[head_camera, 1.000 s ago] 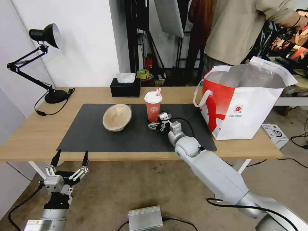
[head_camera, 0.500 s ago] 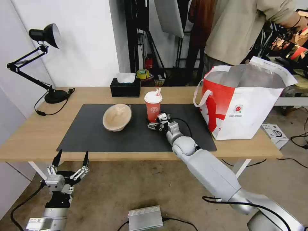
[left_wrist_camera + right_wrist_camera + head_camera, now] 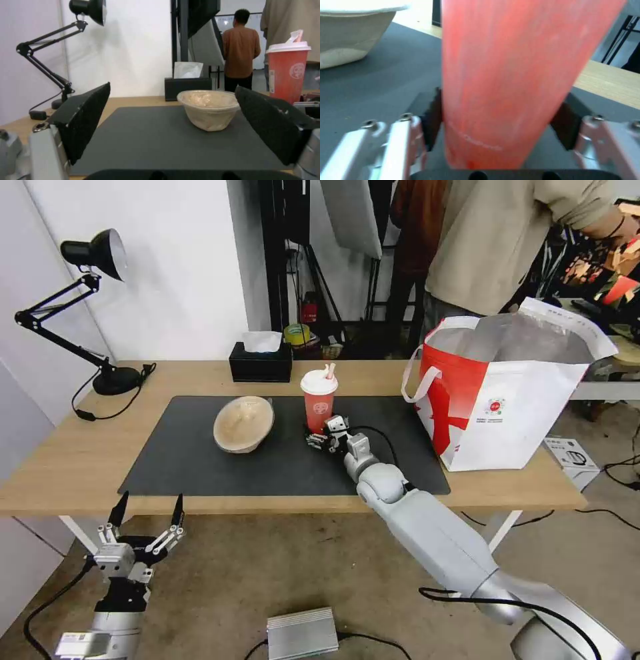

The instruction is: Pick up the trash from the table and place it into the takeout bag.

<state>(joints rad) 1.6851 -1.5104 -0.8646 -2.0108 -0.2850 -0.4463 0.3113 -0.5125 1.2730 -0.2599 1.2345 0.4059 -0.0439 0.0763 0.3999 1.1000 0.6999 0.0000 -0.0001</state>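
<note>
While the right gripper sits at the base of the red drink cup, the cup stands upright on the dark grey mat, near the mat's middle and toward its far edge. In the right wrist view the two black pads flank the cup's lower wall, one touching it and the other touching or just short of it; whether they are pressing yet cannot be judged, so I log the grasp as closing, not confirmed. The cup's foot looks to rest on the mat, so no lift is evident.

Tan paper bowl stands on the mat beside the cup, toward the table's left end and apart from it, untouched. Left gripper is held just in front of the table's near edge at its left end, fingers spread wide with nothing between them; parked.

Takeout bag stands open on the right end of the table, partly on the mat's right edge, well apart from the cup. Foil lining is visible at its mouth; its contents cannot be seen.

Status, as judged: two pieces of trash remain on the table. Cup pickup is in progress; carrying it to the bag, release, and the whole bowl cycle are left. A black tissue box at the far edge is not trash.
</note>
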